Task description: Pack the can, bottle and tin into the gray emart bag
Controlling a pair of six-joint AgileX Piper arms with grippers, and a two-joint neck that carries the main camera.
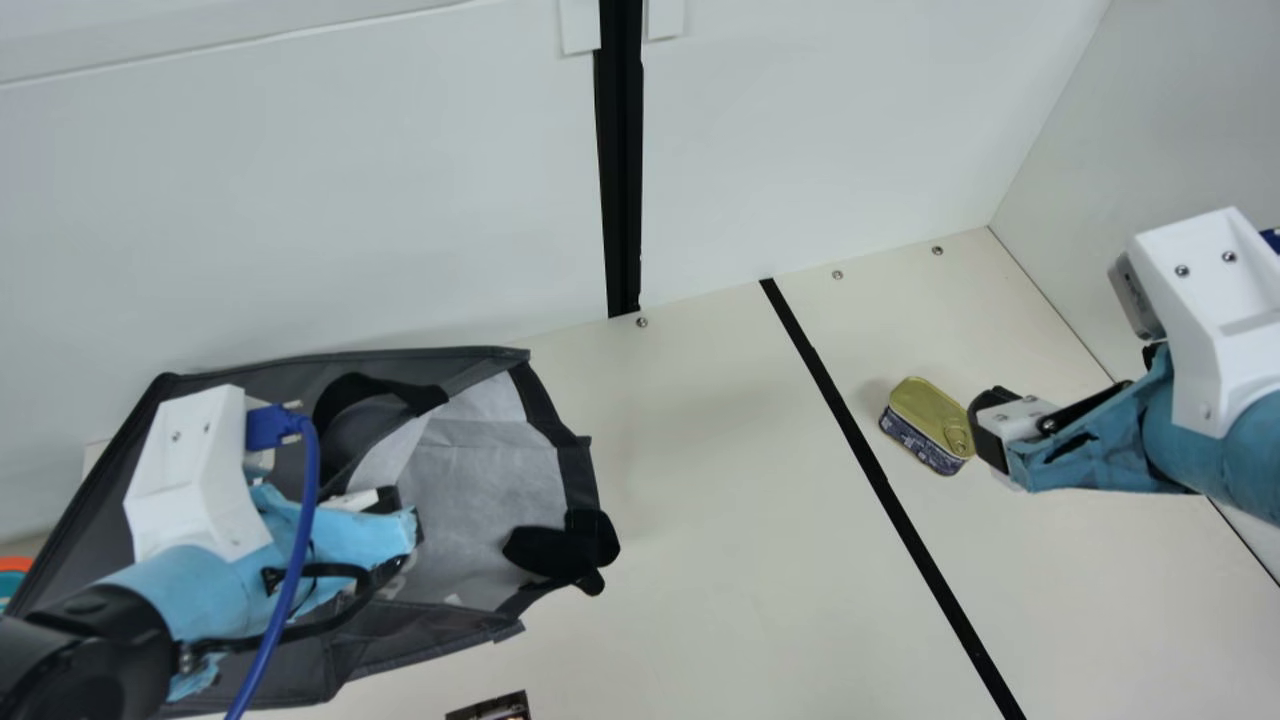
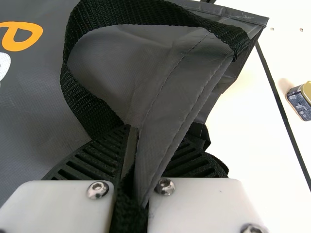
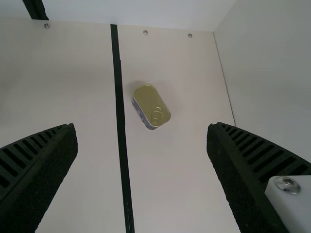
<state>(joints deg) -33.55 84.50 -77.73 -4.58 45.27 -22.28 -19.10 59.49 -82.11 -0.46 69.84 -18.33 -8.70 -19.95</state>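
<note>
Tin (image 1: 928, 415), one, is lying right of gray emart bag (image 1: 500, 480), gold ring-pull lid facing up, dark blue-and-white print wrapping side. One bag is lying open, orange (image 2: 22, 36) and white lettering showing outside. Left gripper (image 1: 400, 520) is pinching bag's rim and black handle strap (image 2: 121, 12), covering part of bag. Right gripper (image 1: 985, 430), fingers spread, is hovering right of bag, near tin. Black strip (image 1: 880, 480) is running between bag and tin. One dark printed item (image 1: 490, 708) is lying in front of bag.
</note>
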